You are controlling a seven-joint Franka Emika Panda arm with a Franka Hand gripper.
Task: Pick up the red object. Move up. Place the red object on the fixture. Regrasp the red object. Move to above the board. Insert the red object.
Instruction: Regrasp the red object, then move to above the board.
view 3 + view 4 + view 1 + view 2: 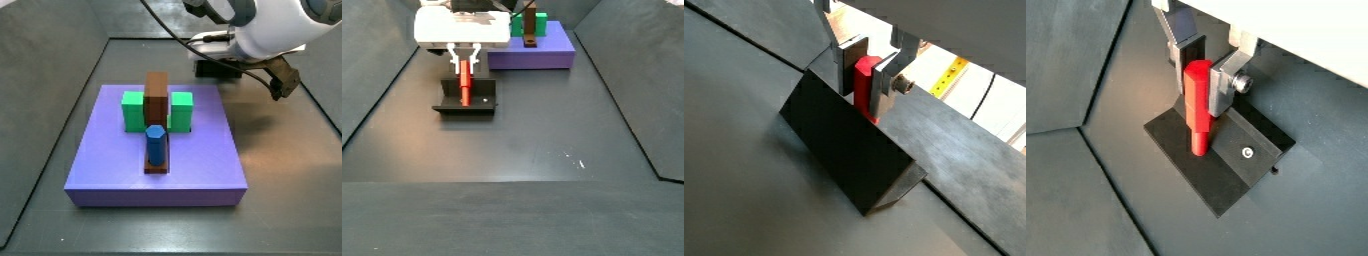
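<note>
The gripper (1208,82) holds the slim bright red peg (1199,110) at a slant between its silver fingers, the peg's lower end on the dark fixture (1227,170), well apart from the large purple board (536,51). I judge this is the placing or regrasping step; next comes lifting toward the board. In a side view the arm hides the peg.

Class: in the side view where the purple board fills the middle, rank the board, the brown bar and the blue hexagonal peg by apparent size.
1. The board, largest.
2. The brown bar.
3. The blue hexagonal peg, smallest, though nearest the camera.

The pincer is over at the fixture, around the red object.
</note>
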